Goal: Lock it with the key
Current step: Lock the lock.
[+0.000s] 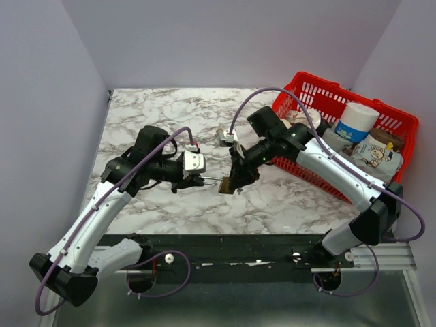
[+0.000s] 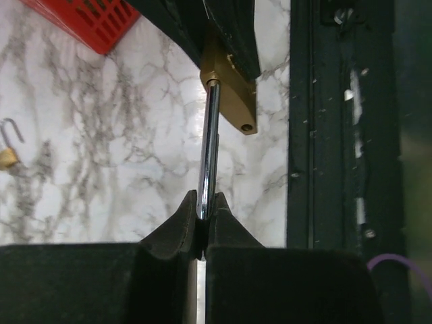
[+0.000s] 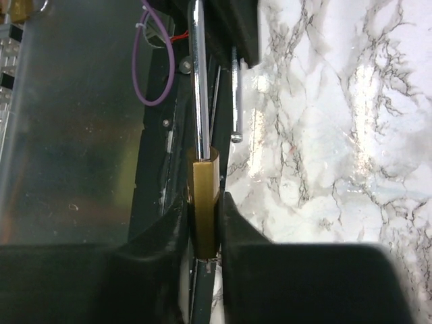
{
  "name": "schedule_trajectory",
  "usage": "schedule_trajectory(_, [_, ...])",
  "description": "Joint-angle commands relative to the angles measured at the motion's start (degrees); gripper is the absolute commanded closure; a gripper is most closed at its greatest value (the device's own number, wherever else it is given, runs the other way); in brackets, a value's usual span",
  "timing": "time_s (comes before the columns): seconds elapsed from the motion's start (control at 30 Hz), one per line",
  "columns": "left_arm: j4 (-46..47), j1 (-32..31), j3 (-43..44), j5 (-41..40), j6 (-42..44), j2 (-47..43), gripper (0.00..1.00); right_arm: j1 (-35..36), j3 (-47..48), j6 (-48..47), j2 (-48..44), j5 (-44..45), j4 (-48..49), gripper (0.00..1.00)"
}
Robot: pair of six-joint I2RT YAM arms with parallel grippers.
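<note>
Step in hand: closing the lock, shackle not yet seated. Your left gripper (image 2: 204,206) is clamped on the chrome shackle (image 2: 210,148), which runs straight ahead of its fingertips into the brass padlock body (image 3: 204,179). Your right gripper (image 3: 204,202) pinches that body; the free shackle leg (image 3: 236,101) hangs just beside it, outside. Next, likely: press together along the shackle, aligned. Both arms reach inward, wrists facing each other.
</note>
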Motion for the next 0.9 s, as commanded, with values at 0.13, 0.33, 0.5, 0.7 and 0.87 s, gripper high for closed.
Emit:
schedule_trajectory(0.13, [14.9,2.3,1.0,8.1,-23.5,0.5,1.0,-0.7,-3.0,1.9,-4.7,1.0,8.6,0.16])
schedule_trajectory(0.33, [12.1,5.7,3.6,12.7,-19.9,-0.2,1.0,-5.4,-6.0,2.4,-7.7,-1.7,11.2,0.02])
schedule_trajectory(0.5, [9.7,5.7,4.4,14.4,-17.2,-0.3,1.0,-6.0,-8.1,1.1,-10.6,-3.0,15.1,0.09])
schedule_trajectory(0.7, [12.7,5.7,4.6,16.1,-20.2,-0.3,1.0,-6.0,-7.9,2.4,-10.3,-4.2,16.8,0.19])
schedule_trajectory(0.87, [15.2,5.7,3.9,16.1,-24.9,-0.1,1.0,-5.9,-8.0,2.9,-10.4,-6.2,17.7,0.38])
